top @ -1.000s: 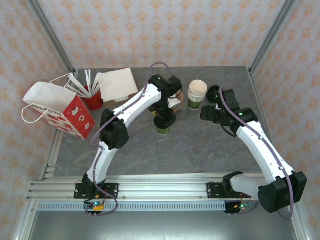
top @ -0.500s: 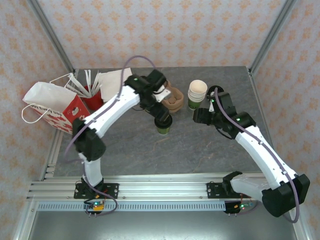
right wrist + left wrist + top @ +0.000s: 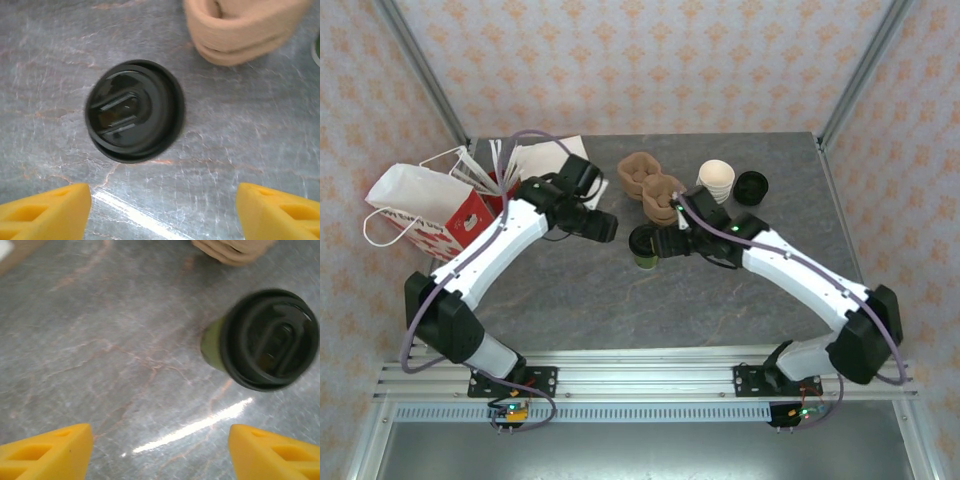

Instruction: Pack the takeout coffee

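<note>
The takeout coffee (image 3: 645,246), a small green-sided cup with a black lid, stands upright on the grey table between my two grippers. My left gripper (image 3: 608,228) is just to its left, open and empty. In the left wrist view the coffee (image 3: 265,340) sits ahead and to the right of the open gripper (image 3: 160,452), clear of the yellow fingers (image 3: 47,452). My right gripper (image 3: 667,243) is close on the cup's right. In the right wrist view the black lid (image 3: 134,110) lies ahead of the open gripper (image 3: 162,212), with nothing between its fingers (image 3: 280,212).
Brown pulp cup carriers (image 3: 655,186) lie just behind the coffee, and one shows as the carrier (image 3: 245,27) in the right wrist view. A stack of cream-lined cups (image 3: 715,180) and a loose black lid (image 3: 751,187) stand at the right. The red-and-white paper bag (image 3: 430,215), red cup of sticks (image 3: 506,200) and napkins (image 3: 555,165) are at the left.
My left gripper was over the coffee and has pulled back to the left, leaving the cup standing. My right arm has swung left from beside the cup stack up to the coffee.
</note>
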You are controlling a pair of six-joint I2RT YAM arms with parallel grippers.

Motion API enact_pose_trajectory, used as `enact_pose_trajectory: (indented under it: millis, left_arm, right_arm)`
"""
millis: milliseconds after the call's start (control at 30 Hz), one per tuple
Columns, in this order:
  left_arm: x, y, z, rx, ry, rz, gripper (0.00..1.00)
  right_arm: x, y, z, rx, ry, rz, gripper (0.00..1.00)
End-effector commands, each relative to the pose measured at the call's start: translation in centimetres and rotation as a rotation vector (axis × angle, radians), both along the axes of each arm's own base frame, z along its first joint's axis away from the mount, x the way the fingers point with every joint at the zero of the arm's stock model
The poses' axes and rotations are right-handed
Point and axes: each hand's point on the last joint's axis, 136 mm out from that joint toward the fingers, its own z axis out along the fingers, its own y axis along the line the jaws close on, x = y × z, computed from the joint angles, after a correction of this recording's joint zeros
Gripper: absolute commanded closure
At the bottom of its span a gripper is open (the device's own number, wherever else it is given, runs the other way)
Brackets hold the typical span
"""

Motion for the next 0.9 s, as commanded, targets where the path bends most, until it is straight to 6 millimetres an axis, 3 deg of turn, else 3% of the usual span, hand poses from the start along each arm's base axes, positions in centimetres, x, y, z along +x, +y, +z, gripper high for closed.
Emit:
enact_pose_trajectory:
  millis: [0, 167, 267, 433, 867]
  left_arm:
    - [1.2, 2.4, 2.5, -0.028, -0.114, 0.123, 0.27]
    - [0.9, 4.3, 2.8, -0.035, -0.130, 0.179, 0.26]
    - [0.7, 4.8, 2.8, -0.037, -0.129, 0.185, 0.26]
    - [0.6, 5.2, 2.6, -0.028, -0.123, 0.182, 0.25]
    - [0.6, 5.3, 2.0, -0.022, -0.109, 0.172, 0.26]
  right_arm:
    - [0.9, 0.5, -0.2, -0.145, -0.041, 0.116, 0.22]
    - [2.3, 1.0, -1.4, -0.299, -0.033, 0.244, 0.21]
    - [2.3, 2.3, -1.7, -0.281, -0.015, 0.306, 0.20]
    - [3.0, 3.7, -2.5, -0.277, 0.021, 0.342, 0.19]
    - [3.3, 4.6, -4.6, -0.334, 0.063, 0.365, 0.23]
